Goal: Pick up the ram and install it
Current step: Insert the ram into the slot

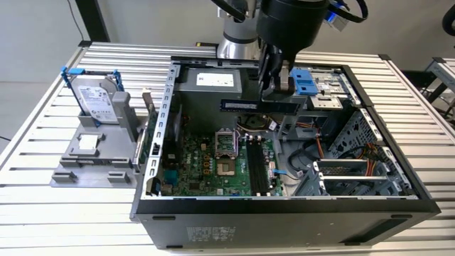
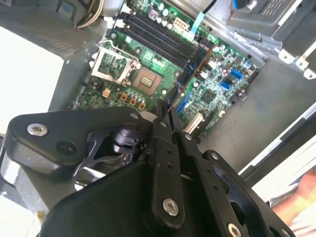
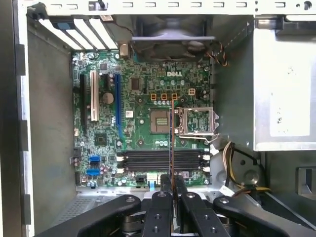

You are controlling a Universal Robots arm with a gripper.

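Slatted metal table [image 1: 71, 213] carries an open computer case [image 1: 284, 205], with a hard drive [image 1: 96, 101] in a blue frame standing at about ten o'clock from it in the exterior view. Inside the case opening, the gripper [image 1: 274, 96] has its fingers clenched on the ram [image 1: 242, 105], gripping it near its middle, so about as much of the stick reaches toward three o'clock as toward nine o'clock. The ram hangs in the air, well apart from the motherboard [image 1: 206, 160] and its black memory slots [image 1: 257, 165] below, toward six o'clock. Judging by how it lies, the stick is turned across the slots rather than along them; lowered like this it would likely strike the board or the socket parts. In both wrist views the ram [image 3: 171, 143] [image 2: 190, 74] shows edge-on as a thin line running out from the gripper [image 3: 171, 185] [image 2: 165, 116], crossing the slots [image 3: 160, 160] at a right angle, which the exterior view makes less plain; the exterior view alone gives its height.
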